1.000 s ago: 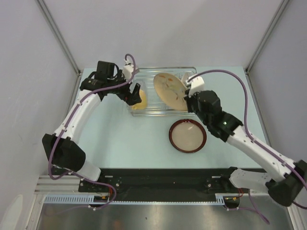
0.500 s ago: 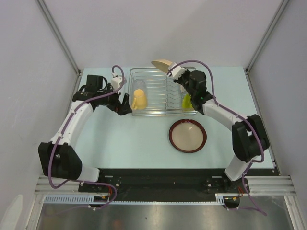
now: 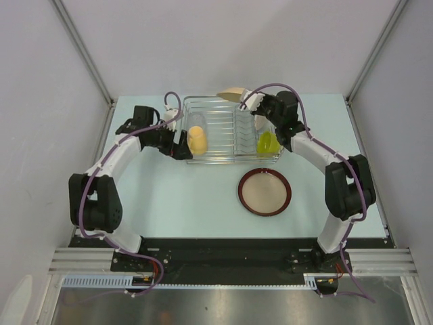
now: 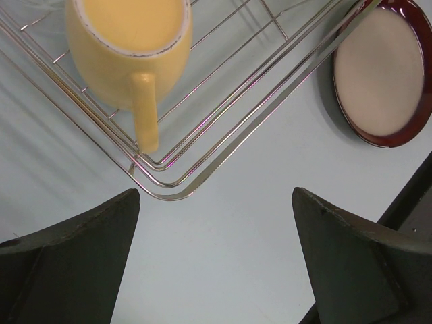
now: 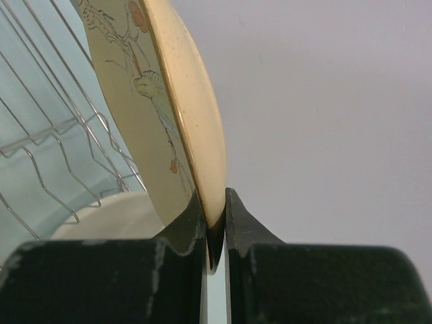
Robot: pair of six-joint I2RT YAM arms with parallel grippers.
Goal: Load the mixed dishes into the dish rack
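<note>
My right jaws pinch wooden plate [image 3: 232, 94] rim, upper centre over rack [image 3: 223, 133]. My left jaws spread, near mug [image 4: 128, 47].

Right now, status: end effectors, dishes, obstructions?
Left end effector open by rack corner. Right end effector shut on wooden plate at rack's far edge. Mug, green bowl racked; brown-rimmed plate on table. Nothing visibly blocking.

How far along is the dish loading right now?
Partway. The yellow mug and lime-green bowl already sit in the dish rack. The right gripper is shut on the wooden plate, held by its rim over the rack's far edge. The beige plate lies on the table, not yet loaded. The left gripper is open, empty, beside the rack.
</note>
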